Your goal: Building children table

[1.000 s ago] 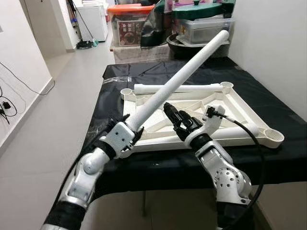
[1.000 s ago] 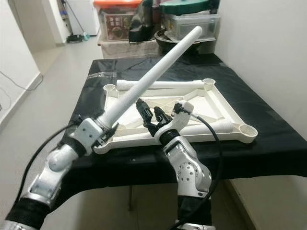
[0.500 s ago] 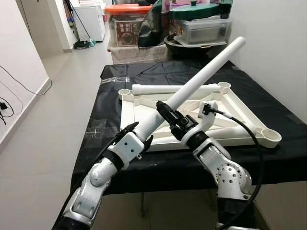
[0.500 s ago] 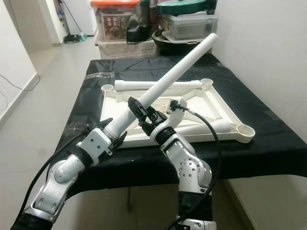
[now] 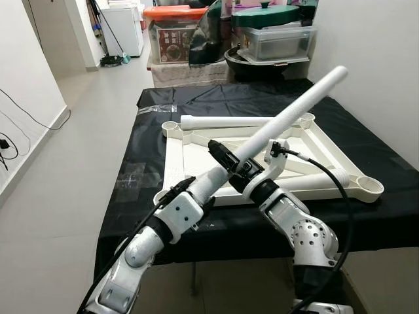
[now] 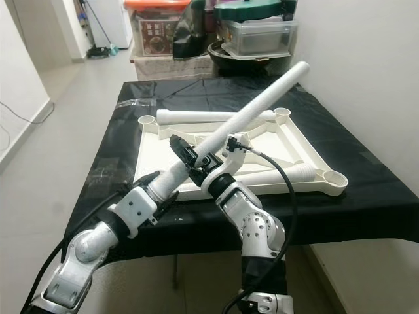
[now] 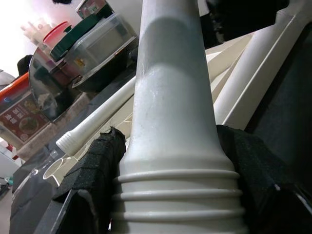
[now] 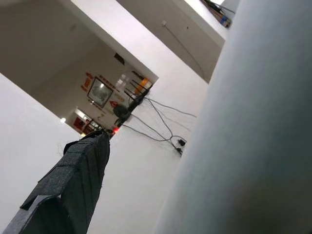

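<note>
My left end effector (image 5: 208,188) is clenched on the threaded base of the long white plastic table leg (image 5: 281,121), its black pads (image 7: 95,165) flanking the ribbed collar. The leg slants up and away over the upturned white plastic tabletop frame (image 5: 190,157), which lies flat on the bench covered in black cloth (image 5: 216,104). Change over the last second: the leg has swung toward my right side and dropped to a shallower tilt, and my right end effector (image 5: 226,159), which was apart from the leg, now sits against its shaft just above the left grip. Whether its fingers have closed on the shaft I cannot tell; one black finger (image 8: 73,185) shows beside the white surface. A second white leg (image 5: 242,121) lies across the frame's far edge; a third (image 5: 321,178) lies near the front right corner socket (image 5: 370,188). Judgement: two-handed support is being set up so the leg can be steered to a socket; no leg is mounted yet.
</note>
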Tool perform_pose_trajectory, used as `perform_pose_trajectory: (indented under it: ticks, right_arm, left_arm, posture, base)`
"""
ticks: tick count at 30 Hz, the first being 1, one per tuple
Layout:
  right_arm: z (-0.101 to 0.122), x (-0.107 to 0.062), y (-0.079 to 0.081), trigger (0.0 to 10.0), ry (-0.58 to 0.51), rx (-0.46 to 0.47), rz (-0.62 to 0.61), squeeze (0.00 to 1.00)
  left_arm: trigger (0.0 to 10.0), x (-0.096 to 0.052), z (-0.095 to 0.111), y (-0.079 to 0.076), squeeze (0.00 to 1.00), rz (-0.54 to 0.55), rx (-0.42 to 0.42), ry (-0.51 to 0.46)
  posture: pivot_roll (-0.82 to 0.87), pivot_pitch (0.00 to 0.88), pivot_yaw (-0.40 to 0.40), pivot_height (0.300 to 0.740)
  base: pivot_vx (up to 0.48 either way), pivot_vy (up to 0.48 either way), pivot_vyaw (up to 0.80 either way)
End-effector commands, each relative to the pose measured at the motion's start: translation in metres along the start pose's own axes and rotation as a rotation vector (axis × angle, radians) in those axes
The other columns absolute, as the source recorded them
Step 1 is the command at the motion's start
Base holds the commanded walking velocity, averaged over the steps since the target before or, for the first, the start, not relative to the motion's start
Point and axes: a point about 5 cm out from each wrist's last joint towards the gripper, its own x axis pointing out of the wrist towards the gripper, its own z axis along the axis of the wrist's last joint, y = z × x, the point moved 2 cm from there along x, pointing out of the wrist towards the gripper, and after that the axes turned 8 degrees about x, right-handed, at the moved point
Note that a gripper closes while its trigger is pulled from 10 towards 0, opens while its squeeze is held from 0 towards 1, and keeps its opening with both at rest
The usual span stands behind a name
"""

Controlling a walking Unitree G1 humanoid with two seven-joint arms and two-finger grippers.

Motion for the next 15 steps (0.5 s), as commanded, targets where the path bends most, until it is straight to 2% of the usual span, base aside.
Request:
perform_pose_trajectory:
  ticks: [1,15]
  right_arm:
    - [-0.001,0.001,-0.001,10.0,0.01,0.031,0.006,0.0]
    - [-0.004,0.001,-0.002,10.0,0.025,0.037,0.015,0.0]
  left_arm:
    - [10.0,-0.003,0.002,0.0,0.0,-0.011,0.006,0.001]
    - [10.0,-0.009,0.005,-0.01,0.0,-0.034,-0.014,0.008]
  posture:
    - [0.02,0.0,-0.023,0.74]
    - [0.02,0.0,-0.023,0.74]
  base:
    - [0.0,0.0,0.0]
    - [0.0,0.0,0.0]
